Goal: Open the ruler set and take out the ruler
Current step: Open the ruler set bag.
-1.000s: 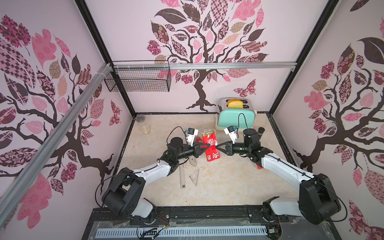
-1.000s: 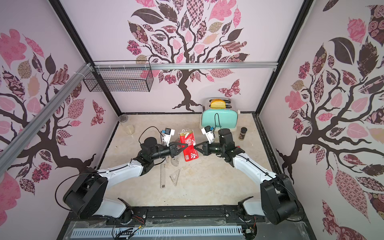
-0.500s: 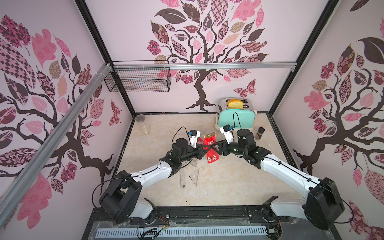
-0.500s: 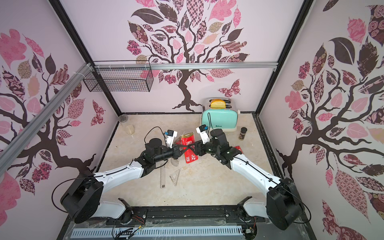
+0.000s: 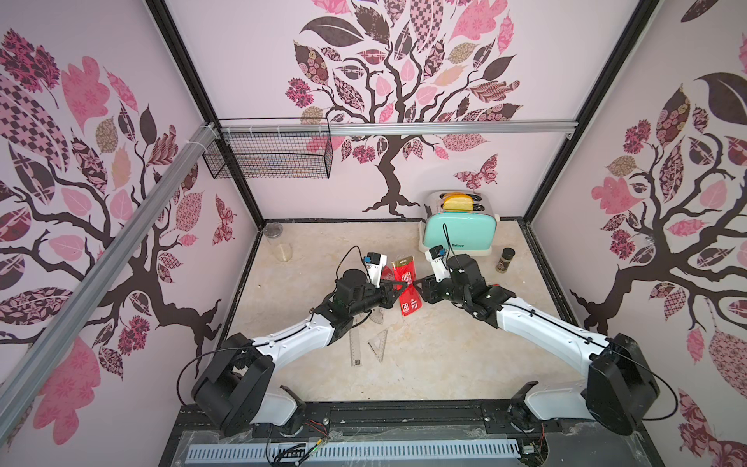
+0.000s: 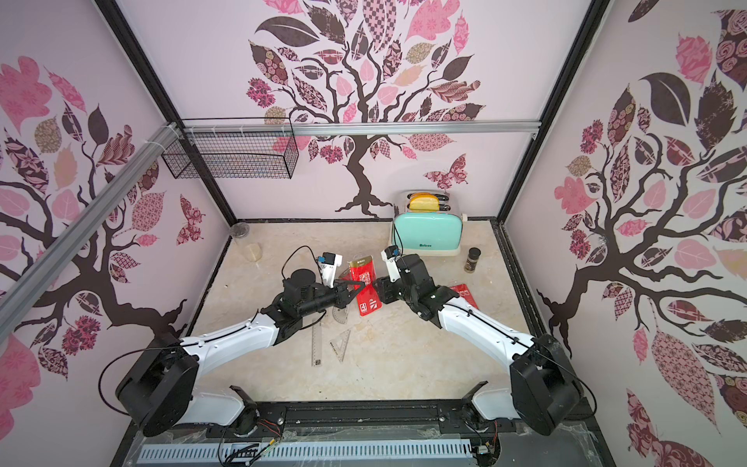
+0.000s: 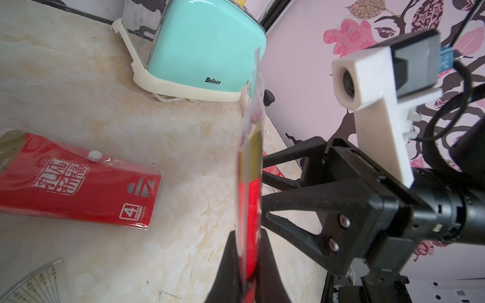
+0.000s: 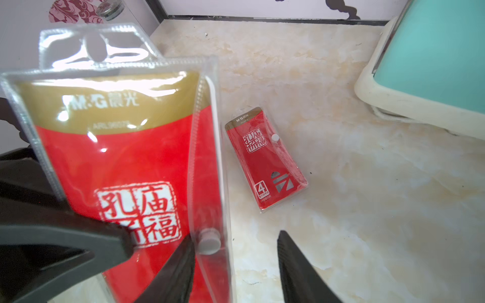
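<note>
The flap is likely best nipped beside its round white snap button (image 8: 208, 244) and peeled back slowly.
In the middle of a top view, the red-and-gold ruler set in its clear plastic pouch (image 5: 405, 273) is held off the table, squeezed tight from the left by the left gripper (image 5: 398, 288). Low in the right wrist view, the right gripper (image 8: 236, 234) is spread open, and the flap edge with the button is seen between the jaws.
</note>
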`<action>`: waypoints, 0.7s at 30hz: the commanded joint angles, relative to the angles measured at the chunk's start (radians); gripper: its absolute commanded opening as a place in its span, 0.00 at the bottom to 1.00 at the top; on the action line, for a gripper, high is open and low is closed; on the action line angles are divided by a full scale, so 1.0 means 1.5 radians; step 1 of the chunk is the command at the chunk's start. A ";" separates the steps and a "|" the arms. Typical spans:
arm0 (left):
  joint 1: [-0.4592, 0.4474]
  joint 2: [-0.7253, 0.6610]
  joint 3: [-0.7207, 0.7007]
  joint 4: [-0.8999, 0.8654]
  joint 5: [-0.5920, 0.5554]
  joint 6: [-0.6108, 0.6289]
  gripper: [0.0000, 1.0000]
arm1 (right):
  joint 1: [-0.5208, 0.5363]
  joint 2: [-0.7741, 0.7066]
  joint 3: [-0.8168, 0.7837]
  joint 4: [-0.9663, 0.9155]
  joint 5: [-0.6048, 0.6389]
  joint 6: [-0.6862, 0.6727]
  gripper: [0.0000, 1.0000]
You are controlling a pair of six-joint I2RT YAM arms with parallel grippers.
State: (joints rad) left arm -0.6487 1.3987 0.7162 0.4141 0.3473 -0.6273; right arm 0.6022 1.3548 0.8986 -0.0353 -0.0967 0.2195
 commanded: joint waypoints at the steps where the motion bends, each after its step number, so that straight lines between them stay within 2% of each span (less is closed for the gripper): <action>1: -0.006 -0.020 0.009 0.055 0.034 0.005 0.00 | 0.001 0.017 0.029 -0.025 0.062 -0.008 0.47; 7: -0.006 -0.018 0.010 0.054 0.037 0.007 0.00 | 0.002 0.022 0.032 -0.027 0.099 -0.010 0.34; 21: -0.008 -0.008 0.024 0.061 0.055 0.009 0.00 | 0.006 0.035 0.041 -0.028 0.176 -0.004 0.18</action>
State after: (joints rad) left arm -0.6472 1.4021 0.7166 0.4248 0.3298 -0.6273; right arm 0.6456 1.3819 0.9436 -0.0414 -0.0185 0.2085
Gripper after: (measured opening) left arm 0.076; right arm 0.179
